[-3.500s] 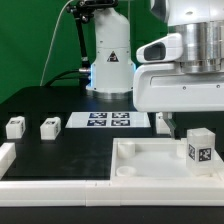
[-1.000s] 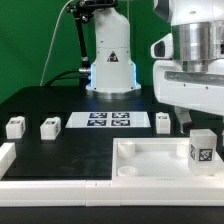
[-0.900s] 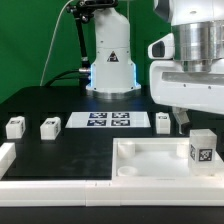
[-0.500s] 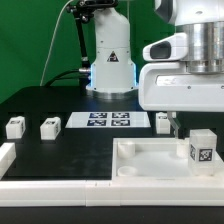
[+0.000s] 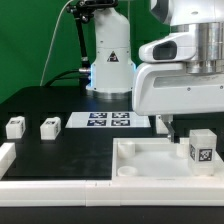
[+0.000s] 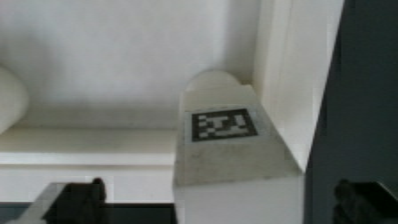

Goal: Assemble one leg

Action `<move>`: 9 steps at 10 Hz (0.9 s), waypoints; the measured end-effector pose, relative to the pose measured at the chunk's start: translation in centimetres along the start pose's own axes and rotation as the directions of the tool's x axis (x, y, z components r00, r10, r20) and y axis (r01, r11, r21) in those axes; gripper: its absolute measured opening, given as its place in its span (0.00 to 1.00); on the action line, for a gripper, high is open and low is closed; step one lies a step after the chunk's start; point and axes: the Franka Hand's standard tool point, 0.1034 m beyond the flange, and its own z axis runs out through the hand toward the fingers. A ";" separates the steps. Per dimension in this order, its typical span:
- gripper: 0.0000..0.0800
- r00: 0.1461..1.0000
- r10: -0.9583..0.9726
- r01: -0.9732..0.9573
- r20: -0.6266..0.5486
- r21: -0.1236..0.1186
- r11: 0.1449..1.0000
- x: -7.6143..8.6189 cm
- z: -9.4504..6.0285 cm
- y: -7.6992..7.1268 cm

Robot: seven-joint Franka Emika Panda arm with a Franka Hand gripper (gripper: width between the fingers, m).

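Four legs show: three (image 5: 15,127) (image 5: 49,127) loose, one (image 5: 199,150) upright between the open, empty gripper (image 6: 210,198), apparently.

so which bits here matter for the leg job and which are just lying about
Job: the leg standing on the large white square piece; gripper above it.

Lying about: three spare legs; marker board.

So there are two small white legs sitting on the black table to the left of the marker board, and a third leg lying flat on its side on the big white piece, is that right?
Not quite. The third leg stands upright on the big white piece, tag facing the camera, as the exterior view shows. The two small legs do sit on the black table, at the exterior view's left of the marker board.
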 end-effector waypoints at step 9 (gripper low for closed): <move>0.36 0.797 0.604 -0.604 0.005 0.006 0.797 -0.1 0.0 0.1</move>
